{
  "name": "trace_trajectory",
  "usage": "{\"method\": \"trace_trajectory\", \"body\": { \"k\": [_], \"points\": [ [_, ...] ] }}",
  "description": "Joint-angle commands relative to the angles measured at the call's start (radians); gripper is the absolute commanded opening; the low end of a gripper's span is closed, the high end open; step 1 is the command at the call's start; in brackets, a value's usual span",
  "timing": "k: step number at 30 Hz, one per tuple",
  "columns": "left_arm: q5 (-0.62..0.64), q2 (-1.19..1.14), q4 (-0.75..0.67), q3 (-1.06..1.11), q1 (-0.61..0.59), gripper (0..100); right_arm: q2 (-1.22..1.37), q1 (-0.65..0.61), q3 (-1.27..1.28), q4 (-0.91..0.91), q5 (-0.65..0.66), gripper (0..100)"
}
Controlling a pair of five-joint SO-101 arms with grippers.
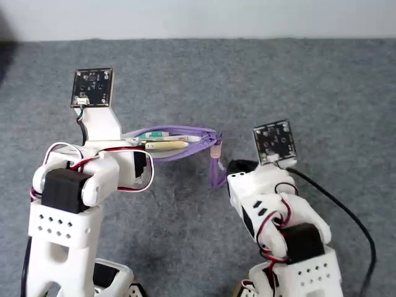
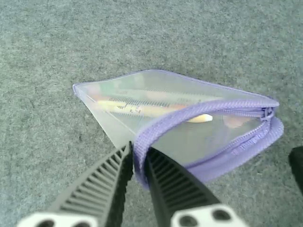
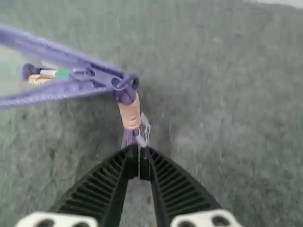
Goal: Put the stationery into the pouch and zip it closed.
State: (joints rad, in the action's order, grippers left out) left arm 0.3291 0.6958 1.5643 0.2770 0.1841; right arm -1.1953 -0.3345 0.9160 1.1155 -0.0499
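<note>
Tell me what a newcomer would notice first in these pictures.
A clear pouch with purple edging is held in the middle of the grey table. The left gripper is shut on its edge, the right gripper on the zipper tassel at the other end. Pens lie inside the pouch.

A grey, felt-like mat [image 1: 185,74] lies flat, its nap fine and speckled. Along the mat's far edge runs a plain, pale wall [image 1: 198,18]. At the mat's far left corner sits a dark shadowed patch [image 1: 5,55]. Light falls soft and even over the mat
</note>
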Motion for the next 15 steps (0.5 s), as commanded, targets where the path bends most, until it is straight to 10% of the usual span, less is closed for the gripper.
{"method": "trace_trajectory", "body": {
  "k": [1,7,15],
  "points": [
    [0.006,0.002,-0.017,-0.056,0.011,1,0.093,0.005,-0.051,-0.015,0.008,4.6],
    [0.006,0.002,-0.017,-0.056,0.011,1,0.223,0.005,-0.051,-0.09,0.008,23.2],
    [0.006,0.002,-0.015,-0.056,0.011,1,0.343,-0.03,-0.051,-0.28,0.055,22.3]
  ]
}}
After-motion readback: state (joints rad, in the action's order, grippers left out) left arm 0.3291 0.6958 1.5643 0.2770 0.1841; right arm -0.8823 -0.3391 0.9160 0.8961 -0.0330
